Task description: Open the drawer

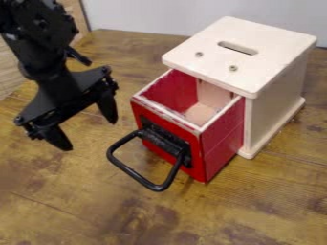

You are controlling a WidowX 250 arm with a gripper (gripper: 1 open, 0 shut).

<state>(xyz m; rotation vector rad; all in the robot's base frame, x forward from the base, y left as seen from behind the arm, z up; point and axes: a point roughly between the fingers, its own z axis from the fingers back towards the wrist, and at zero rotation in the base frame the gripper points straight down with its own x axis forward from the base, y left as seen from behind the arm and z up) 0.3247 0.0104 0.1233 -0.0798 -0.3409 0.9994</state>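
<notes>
The red drawer (pixel 211 134) sticks partway out of the cream-white cube housing (pixel 262 77), showing its pale wood interior (pixel 202 103). Its red front panel carries a large black loop handle (pixel 143 166) that droops onto the wooden table. My black gripper (pixel 79 115) hangs to the left of the drawer, pointing steeply down, just above the table. It is open, with one fingertip (pixel 54 134) at the lower left and the other fingertip (pixel 110 107) close to the drawer's left corner. Nothing is between the fingers.
The housing has a slot (pixel 236 46) on top and stands at the right of the wooden table (pixel 76 206). The black arm (pixel 38 43) rises at the upper left.
</notes>
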